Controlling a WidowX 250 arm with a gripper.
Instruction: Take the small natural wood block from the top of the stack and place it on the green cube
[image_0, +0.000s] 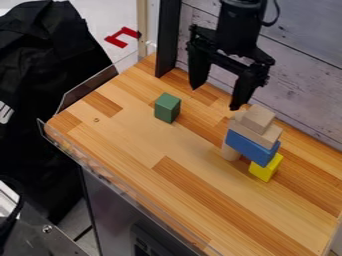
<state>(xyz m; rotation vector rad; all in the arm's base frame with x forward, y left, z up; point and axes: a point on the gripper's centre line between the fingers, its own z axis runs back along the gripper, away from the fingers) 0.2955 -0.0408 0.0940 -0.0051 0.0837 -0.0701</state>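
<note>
Gripper: the black two-finger gripper (214, 98) is spread pretty wide, hung near the stack's top
Stack: small beige block (258, 118) set on a beige plank (257, 132), laid over a blue block (250, 146), propped by a beige cylinder (230, 152) and yellow block (265, 168), near the wooden table's (133, 145) wall-side edge
Loner: green rectangular block (167, 108), stood towards the upper-left end
Writing: white marks on black fabric (47, 75), can't be made out

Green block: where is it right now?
In the camera view, the green block stands by itself on the counter, just above the middle, left of the open gripper and the block stack.
</note>
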